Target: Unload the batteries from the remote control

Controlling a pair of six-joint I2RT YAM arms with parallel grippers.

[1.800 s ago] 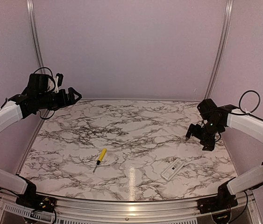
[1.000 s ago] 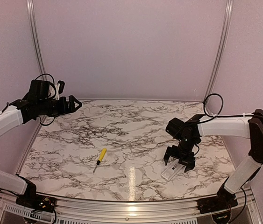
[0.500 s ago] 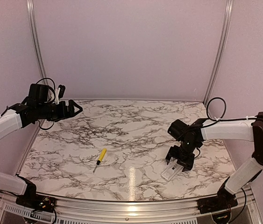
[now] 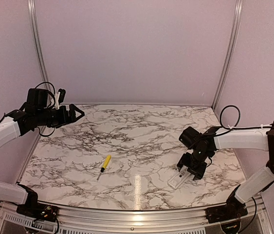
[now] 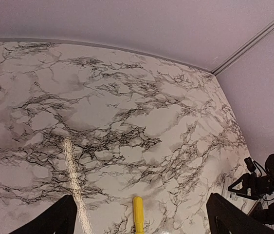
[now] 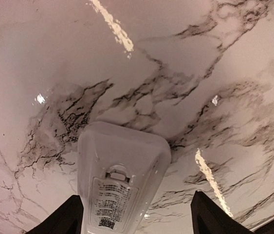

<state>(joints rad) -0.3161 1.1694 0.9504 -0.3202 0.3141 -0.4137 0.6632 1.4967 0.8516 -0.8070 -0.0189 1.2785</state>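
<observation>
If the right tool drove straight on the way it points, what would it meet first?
Most likely the remote control, whose end lies between the open fingers of the right tool; the table is right beneath it.

A marble-patterned desk (image 4: 127,131), white with dark veins, carries a yellow-handled screwdriver (image 4: 104,167) lying left of centre, its tip pointing toward the near left. Plain lilac walls (image 4: 137,48) stand behind and at both sides, with a metal post (image 4: 36,44) in each back corner. A metal rail (image 4: 137,213) edges the near side.
</observation>
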